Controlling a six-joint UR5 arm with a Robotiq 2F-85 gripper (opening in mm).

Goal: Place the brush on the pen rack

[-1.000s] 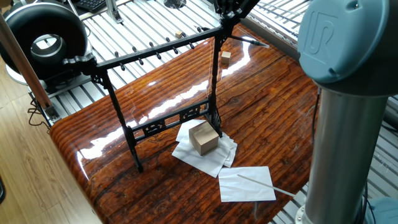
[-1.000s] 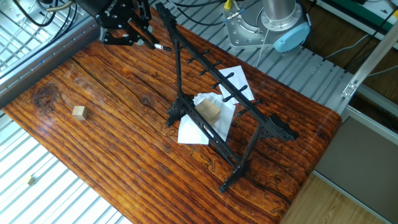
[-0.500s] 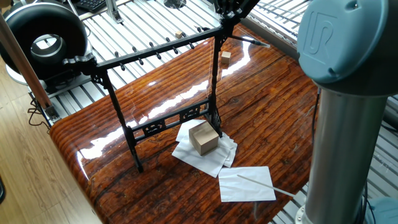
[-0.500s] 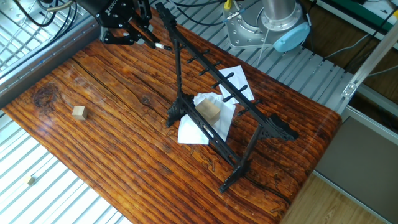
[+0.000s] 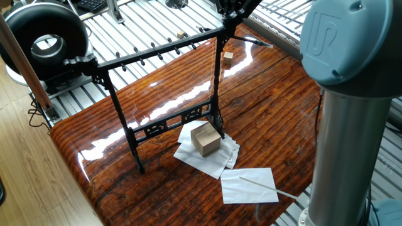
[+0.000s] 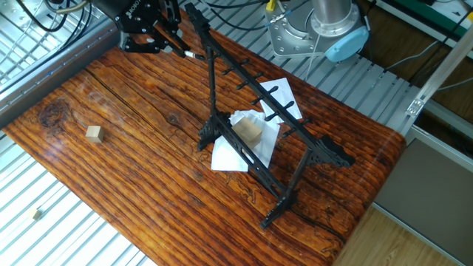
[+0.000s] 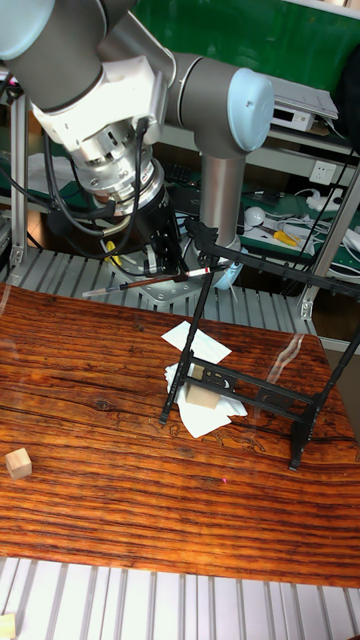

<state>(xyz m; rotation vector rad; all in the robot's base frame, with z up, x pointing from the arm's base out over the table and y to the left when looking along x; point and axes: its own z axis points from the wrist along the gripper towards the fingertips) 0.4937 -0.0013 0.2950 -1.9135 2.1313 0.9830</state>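
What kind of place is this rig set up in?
Looks like a robotics lab or test bench: a robot arm bolted by a wooden table on aluminium rails, with cables and gear on shelves behind.

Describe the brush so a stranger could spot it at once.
Start at the tall black pen rack standing on the wooden table. Go to its end nearest the robot arm, where the claw hangs above the table edge. The brush is the thin dark rod gripped crosswise there, held in the air, unlike the pale strip sticking out from the robot arm's base.
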